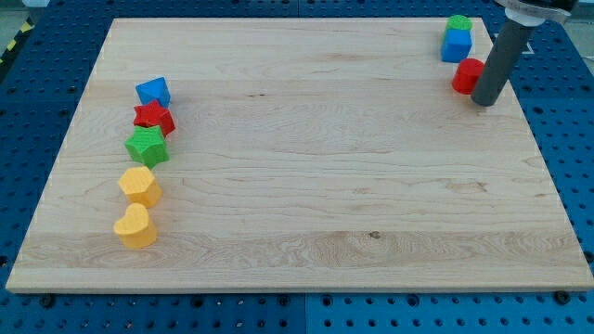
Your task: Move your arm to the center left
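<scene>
My tip rests on the wooden board at the view's top right. It touches the right side of a red block. Above that block stand a blue block and a green block, close together. At the view's left a line of blocks runs downward: a blue block, a red star, a green star, a yellow hexagon and a yellow heart. My tip is far to the right of this line.
The board lies on a blue perforated table. The board's right edge runs just right of my tip.
</scene>
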Available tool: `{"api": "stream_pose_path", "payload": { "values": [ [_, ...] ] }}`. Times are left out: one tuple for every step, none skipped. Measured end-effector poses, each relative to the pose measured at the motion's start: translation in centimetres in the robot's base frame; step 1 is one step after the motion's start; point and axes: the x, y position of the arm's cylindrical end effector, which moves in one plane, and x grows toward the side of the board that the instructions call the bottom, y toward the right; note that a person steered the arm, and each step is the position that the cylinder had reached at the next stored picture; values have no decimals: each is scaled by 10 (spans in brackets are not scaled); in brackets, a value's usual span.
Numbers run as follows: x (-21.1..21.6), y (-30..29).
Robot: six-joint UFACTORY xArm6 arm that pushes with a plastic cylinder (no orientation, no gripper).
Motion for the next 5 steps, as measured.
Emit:
{"api": "stream_pose_path", "payload": {
  "values": [
    [-13,-5],
    [-15,-6],
    [-15,-9],
    [-30,-10],
    [-28,-15]
  ]
}}
